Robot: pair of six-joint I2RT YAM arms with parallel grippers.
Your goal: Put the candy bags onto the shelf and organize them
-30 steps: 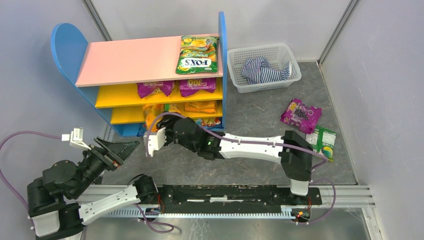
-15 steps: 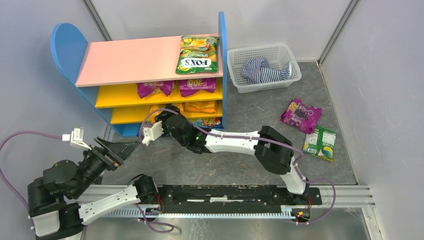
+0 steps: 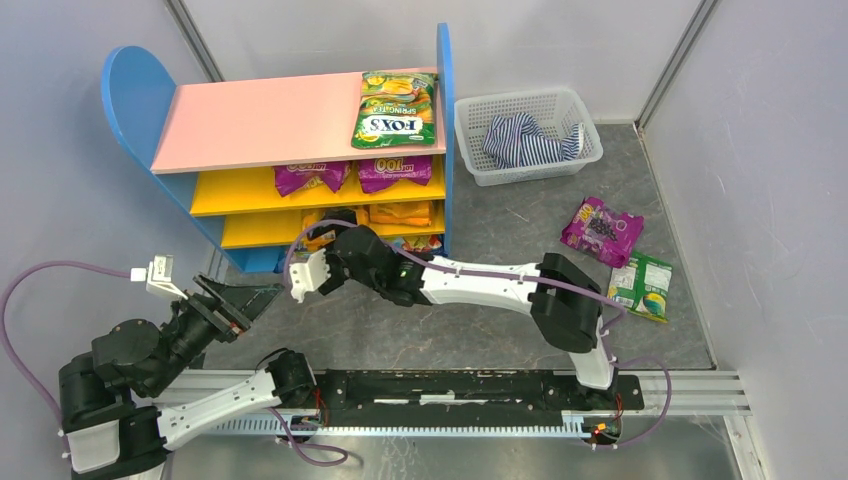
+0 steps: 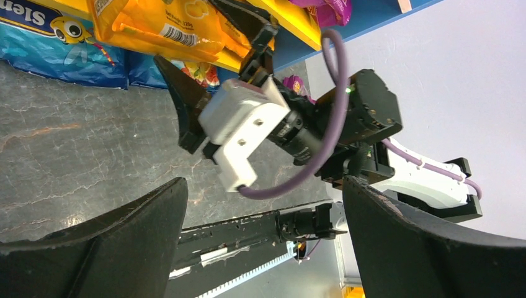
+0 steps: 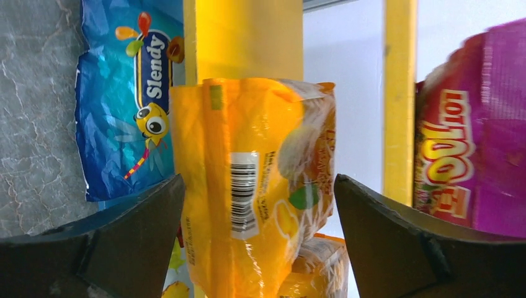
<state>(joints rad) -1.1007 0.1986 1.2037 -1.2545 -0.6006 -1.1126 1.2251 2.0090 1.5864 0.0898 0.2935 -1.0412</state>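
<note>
Two candy bags are not yet shelved: a purple bag point(image 3: 601, 230) and a green bag point(image 3: 640, 286) lie flat on the desk close to its right edge, just beside each other. Everything else sits on the shelf point(image 3: 260, 120), which fills the far left corner of the desk.

From where I stand the sorting looks deliberate, one colour to a level. A FOX'S bag point(image 3: 395, 110) lies on the pink top board, two purple ones point(image 3: 312, 177) share the upper yellow board, orange ones sit on the board below, and a blue bag point(image 5: 133, 105) lies at the bottom.

The right arm stretches across the desk to that orange level. In its wrist view the right gripper point(image 5: 258, 183) has its jaws spread wide, with an orange bag point(image 5: 260, 124) framed between them, barcode side out, its end hanging over the front of the yellow board. I judge the bag to be resting on the board, not pinched, so the wide jaws fit a release or a nudge to square it up.

The left arm is folded by the near left corner, clear of the working arm. The left gripper point(image 4: 263, 183) is also spread apart and holds nothing, and its camera looks at the other wrist.

A white basket point(image 3: 470, 110) with a striped cloth point(image 3: 530, 138) stands by the far edge, right of the shelf.
</note>
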